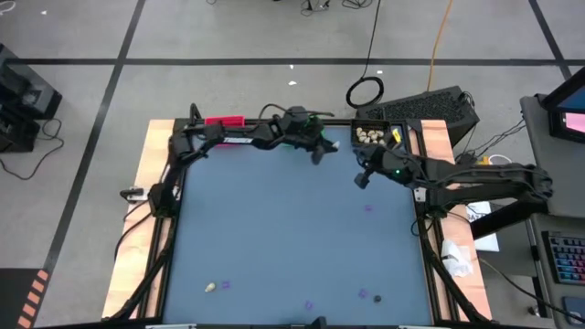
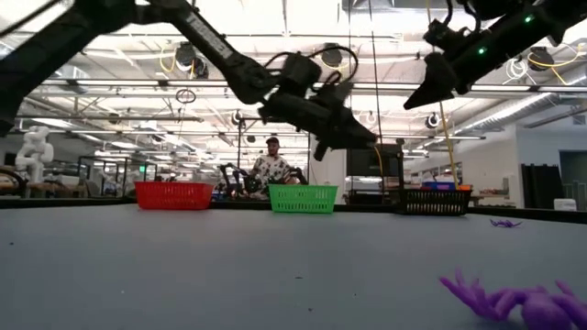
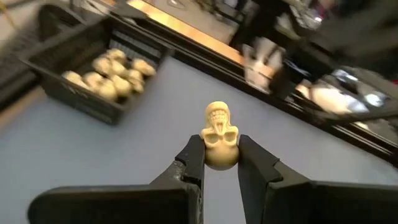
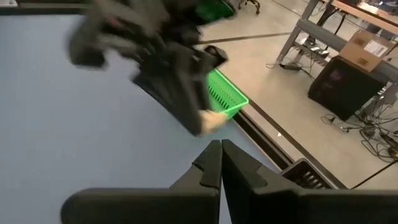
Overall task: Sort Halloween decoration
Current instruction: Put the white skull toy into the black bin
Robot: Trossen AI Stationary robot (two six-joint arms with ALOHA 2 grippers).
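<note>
My left gripper (image 3: 221, 163) is shut on a cream-white skull (image 3: 220, 135), one of the Halloween decorations. It hangs above the table's far edge (image 1: 329, 148), between the green bin (image 2: 303, 199) and the black bin (image 1: 373, 135). The black bin holds several more cream skulls (image 3: 112, 73). My right gripper (image 4: 221, 155) is shut and empty. It hangs in the air just right of the left one (image 1: 363, 179), near the black bin. Loose trinkets lie near the front edge: a cream one (image 1: 211, 287), a dark one (image 1: 377, 297) and purple ones (image 1: 309, 302). My left gripper pinches the skull's rounded cranium (image 3: 219, 155) between its two fingers (image 3: 194, 155), at their free ends. The fingers come from the table's left, slanting a little downward. The skull is lifted clear of the table, its toothed jaw (image 3: 217, 115) pointing away from the gripper.
A red bin (image 2: 174, 194) stands at the far left, the green one in the middle and the black one at the far right. A purple spider (image 2: 514, 298) lies close to the low camera. Another purple bit (image 1: 369, 208) lies right of centre. A person stands beyond the table.
</note>
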